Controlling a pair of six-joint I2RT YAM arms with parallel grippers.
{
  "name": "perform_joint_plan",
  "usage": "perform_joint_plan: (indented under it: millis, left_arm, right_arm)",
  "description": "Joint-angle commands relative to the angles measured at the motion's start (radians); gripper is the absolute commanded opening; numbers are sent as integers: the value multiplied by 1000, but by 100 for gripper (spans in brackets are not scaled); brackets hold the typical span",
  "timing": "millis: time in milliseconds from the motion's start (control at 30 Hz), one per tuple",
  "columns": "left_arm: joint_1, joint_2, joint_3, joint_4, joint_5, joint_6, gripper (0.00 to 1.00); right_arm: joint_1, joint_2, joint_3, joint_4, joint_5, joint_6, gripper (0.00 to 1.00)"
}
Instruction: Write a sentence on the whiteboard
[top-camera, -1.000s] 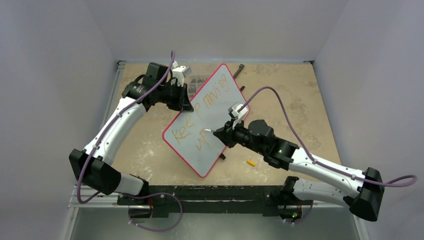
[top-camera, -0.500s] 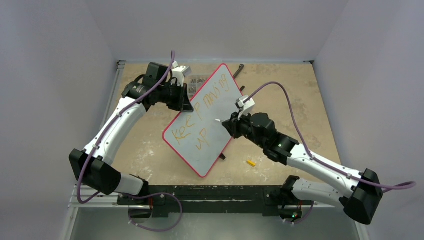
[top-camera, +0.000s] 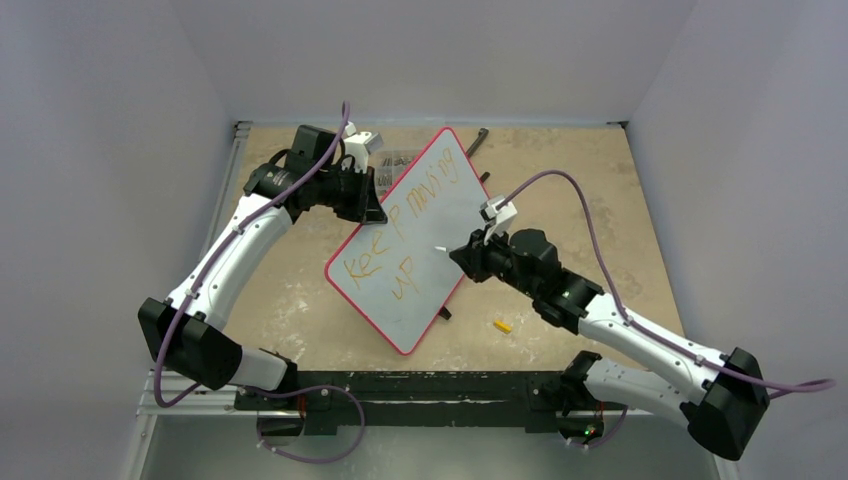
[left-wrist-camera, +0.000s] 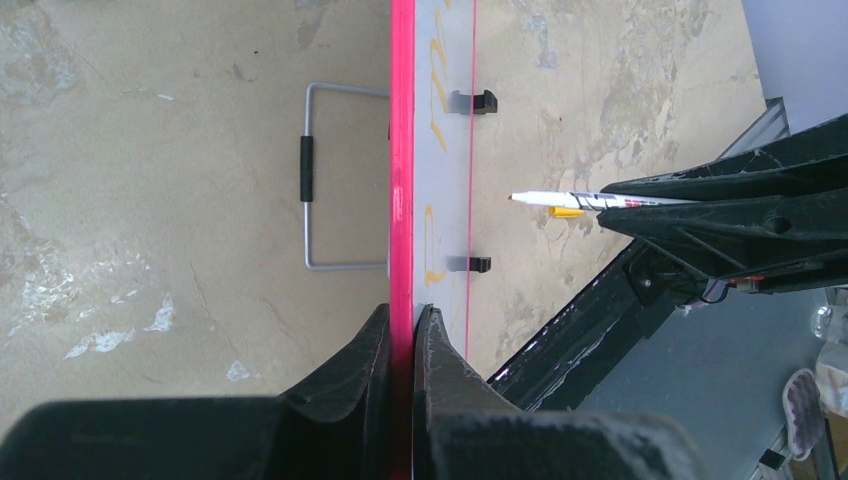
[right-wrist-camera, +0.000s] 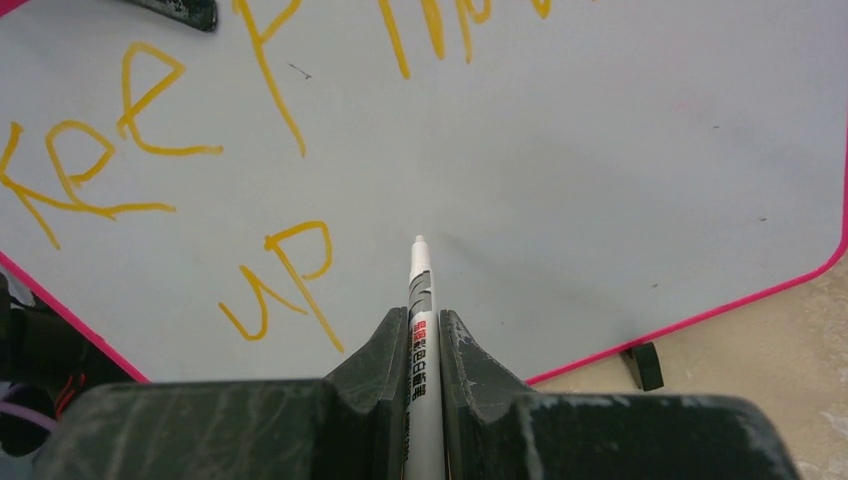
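Tip of the slim white-and-red marker pen (right-wrist-camera: 419, 268), pinched tight in the closed right gripper (right-wrist-camera: 423, 320), hovers just off the pale grey-white, red-framed whiteboard (right-wrist-camera: 620, 170), aimed square at its bare patch beyond the orange hand-drawn lettering (right-wrist-camera: 300, 288), left gripper (left-wrist-camera: 403, 318) clamping its frame.

white arms (top-camera: 230, 265) with black joints (top-camera: 195, 345), purple cables (top-camera: 545, 172).

Whiteboard (right-wrist-camera: 600, 150) pale grey, frame pink-red. Sentence (top-camera: 400, 235) orange. Marker (right-wrist-camera: 419, 300) white, red label. Counter (top-camera: 570, 180) mottled beige. Cables (top-camera: 548, 172) purple. Arms (top-camera: 240, 250) white, black.
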Motion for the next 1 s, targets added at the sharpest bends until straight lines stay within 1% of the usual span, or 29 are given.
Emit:
perform_joint_plan:
  millis: [0, 167, 300, 600, 967]
  left_arm:
    - [4, -5, -4, 30, -129, 78, 0]
    - [3, -1, -3, 29, -130, 79, 0]
    - [3, -1, -2, 29, -130, 79, 0]
    - [4, -5, -3, 27, -132, 80, 0]
    - [3, -5, -1, 27, -132, 80, 0]
  right_arm:
    - [-2, 5, -6, 46, -38, 8, 0]
    - [-2, 23, 6, 74, -103, -8, 0]
    - [-2, 50, 28, 89, -119, -29, 0]
    - [-3, 124, 60, 133, -126, -35, 0]
    - [-1, 157, 33, 153, -106, -33, 0]
